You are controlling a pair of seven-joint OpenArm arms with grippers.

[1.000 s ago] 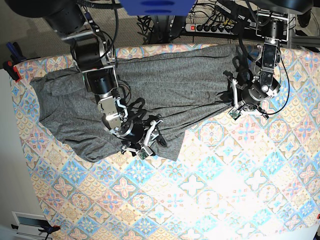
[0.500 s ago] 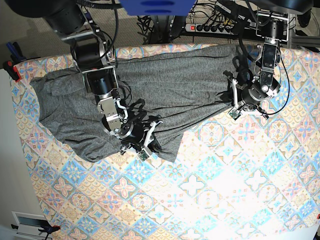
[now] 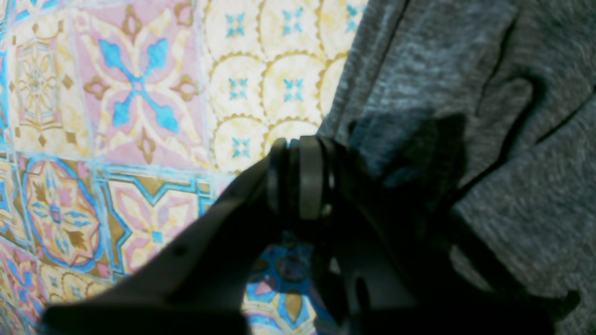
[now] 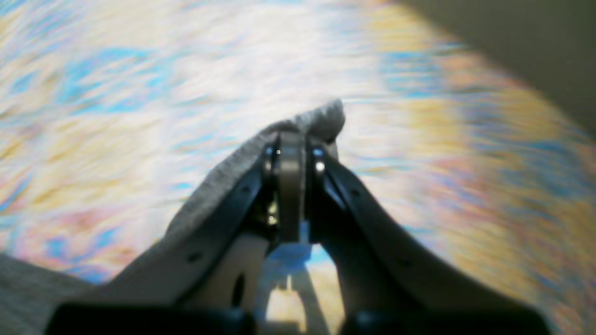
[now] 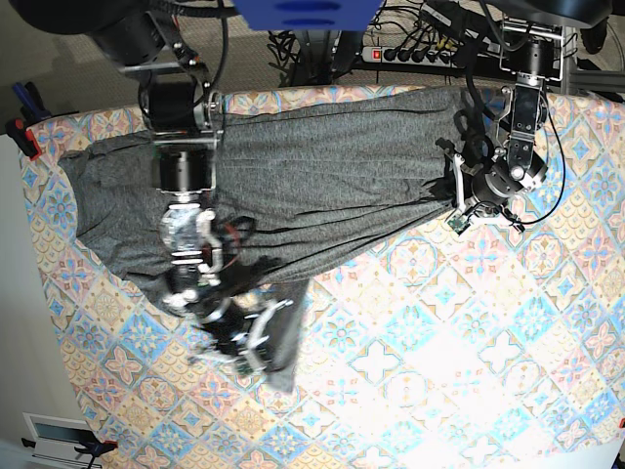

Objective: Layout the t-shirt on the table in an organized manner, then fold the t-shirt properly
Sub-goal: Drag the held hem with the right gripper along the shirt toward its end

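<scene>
Two hands pinching one shirt

Seen from the base view, left to right. At far left, red clamp [image 5: 23, 137] on the edge of the wide desk [image 5: 469, 332] printed with pastel tiles of blue, pink, peach and cream. Spread across the far half of that desk, dark heather-grey soft knit t-shirt [image 5: 332, 166], rumpled in long creases, one end reaching the left edge. Left of centre, right hand [image 5: 256, 344] pressed together on a fold of the grey cloth, a tongue of fabric drawn out toward the near side below the main body of the shirt and lifted above the tiles. In the right wrist view, right hand [image 4: 289, 158] closed with a grey hem tip [image 4: 321, 118] poking out past the fingertips, background blurred. Further right, bare tile print. At the right, left hand [image 5: 461, 217] closed at the shirt's near edge, fabric gathered toward it in radiating creases. In the left wrist view, left hand [image 3: 300, 179] pressed shut at the cloth border, tiles on its left, grey knit on its right. Beyond the far edge, black power strip [image 5: 415, 54] and tangled cables.
</scene>
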